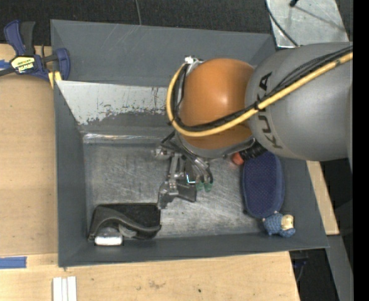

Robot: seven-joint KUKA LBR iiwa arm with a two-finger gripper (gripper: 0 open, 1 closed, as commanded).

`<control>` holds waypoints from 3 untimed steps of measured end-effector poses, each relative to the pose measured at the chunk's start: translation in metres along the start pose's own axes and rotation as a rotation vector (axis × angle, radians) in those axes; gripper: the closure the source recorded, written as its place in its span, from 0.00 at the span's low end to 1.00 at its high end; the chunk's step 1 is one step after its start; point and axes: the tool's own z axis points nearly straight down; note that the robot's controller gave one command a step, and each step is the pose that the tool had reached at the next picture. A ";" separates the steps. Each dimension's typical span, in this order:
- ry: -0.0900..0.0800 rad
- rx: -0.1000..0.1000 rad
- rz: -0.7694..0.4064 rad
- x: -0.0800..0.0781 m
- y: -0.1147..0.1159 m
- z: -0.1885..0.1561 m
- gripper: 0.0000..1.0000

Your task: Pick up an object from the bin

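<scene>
1. Black shoe (127,221) is lying in the bin's (68,187) lower-left corner.
2. Gripper (172,190) is hanging mid-bin, just off the shoe's right end. Honestly can't tell if it's clenched or released.
3. Blue pouch (262,184) is sitting along the right side.

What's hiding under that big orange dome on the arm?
Below the orange cover, the gripper hangs over the bin floor. A small red thing peeks out at the cover's edge, beside a blue oval pad. Whatever else lies beneath the cover is hidden.
</scene>
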 end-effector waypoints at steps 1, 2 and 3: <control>-0.016 -0.005 -0.014 0.018 -0.093 0.116 0.00; -0.010 0.000 -0.070 0.003 -0.101 0.095 0.00; -0.006 -0.007 0.495 -0.025 -0.127 0.113 0.00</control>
